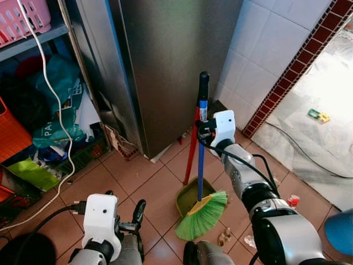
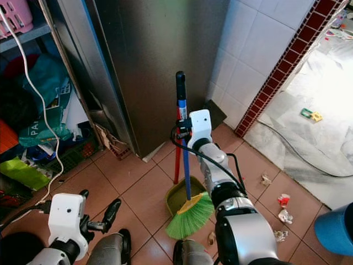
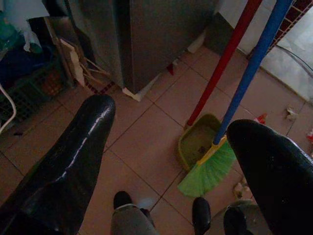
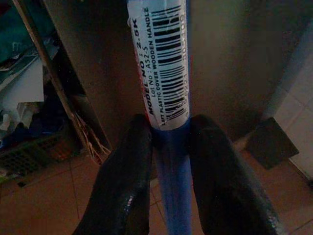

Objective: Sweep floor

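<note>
Blue-handled broom [image 1: 201, 160] is pinched between the 2 fingers of our right gripper [image 4: 168, 147], just below its barcode label, green bristles [image 1: 203, 215] low beneath it, beside the green dustpan [image 1: 190, 197]. We judge short, low strokes best, steering paper scraps [image 2: 284, 216] toward that pan. Ahead stands the steel fridge [image 1: 165, 61]; our left gripper [image 3: 166, 161] hangs spread, idle.

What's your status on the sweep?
Right pincer shut on broom handle. Left pincer open, idle. Green bristles at dustpan; scraps unswept.
</note>
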Controlling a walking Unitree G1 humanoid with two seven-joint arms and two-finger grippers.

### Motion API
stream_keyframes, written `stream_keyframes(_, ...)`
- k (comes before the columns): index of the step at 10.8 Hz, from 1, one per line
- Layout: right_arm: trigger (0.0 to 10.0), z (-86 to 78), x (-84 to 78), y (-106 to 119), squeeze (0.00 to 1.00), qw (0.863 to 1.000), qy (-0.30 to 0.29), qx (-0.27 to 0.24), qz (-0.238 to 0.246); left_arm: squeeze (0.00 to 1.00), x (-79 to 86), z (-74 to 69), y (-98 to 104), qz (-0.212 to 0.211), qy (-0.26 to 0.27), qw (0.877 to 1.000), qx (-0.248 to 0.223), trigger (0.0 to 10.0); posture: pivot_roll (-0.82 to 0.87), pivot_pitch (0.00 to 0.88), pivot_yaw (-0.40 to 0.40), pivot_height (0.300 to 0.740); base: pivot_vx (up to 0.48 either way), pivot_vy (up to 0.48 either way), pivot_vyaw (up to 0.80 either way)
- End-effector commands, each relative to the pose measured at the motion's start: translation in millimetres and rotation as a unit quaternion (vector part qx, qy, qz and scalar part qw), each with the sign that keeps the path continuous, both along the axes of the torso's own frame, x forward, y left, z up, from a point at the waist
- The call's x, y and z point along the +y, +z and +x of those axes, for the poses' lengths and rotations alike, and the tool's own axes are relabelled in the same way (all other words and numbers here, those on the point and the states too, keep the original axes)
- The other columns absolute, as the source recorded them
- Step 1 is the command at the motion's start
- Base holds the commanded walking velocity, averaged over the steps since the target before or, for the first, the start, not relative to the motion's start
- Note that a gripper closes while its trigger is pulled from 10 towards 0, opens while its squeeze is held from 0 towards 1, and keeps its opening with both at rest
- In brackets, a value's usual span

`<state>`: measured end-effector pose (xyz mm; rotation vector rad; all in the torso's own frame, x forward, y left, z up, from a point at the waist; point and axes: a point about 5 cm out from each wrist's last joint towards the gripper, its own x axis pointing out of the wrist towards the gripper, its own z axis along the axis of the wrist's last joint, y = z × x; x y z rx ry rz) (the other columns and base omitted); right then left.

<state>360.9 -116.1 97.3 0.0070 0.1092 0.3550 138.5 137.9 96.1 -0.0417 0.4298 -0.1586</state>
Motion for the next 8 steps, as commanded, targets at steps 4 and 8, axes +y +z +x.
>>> stream_keyframes(4, 0.0, -9.4, -33.7, -1.0, 0.00, 1.000, -0.022, -0.011, 0.010, 0.00, -1.1, 7.9, 2.2, -0.002, -0.006, 1.000, -0.013, 10.0, 0.14, 0.174, -0.050, 0.740, 0.000, 0.000, 0.00)
stream_keyframes(8, 0.0, -35.7, -57.9, 6.9, 0.00, 0.998, -0.050, -0.029, 0.015, 0.00, -5.7, 28.5, -0.9, -0.006, -0.037, 0.999, -0.025, 10.0, 0.06, 0.131, -0.006, 0.740, 0.000, 0.000, 0.00)
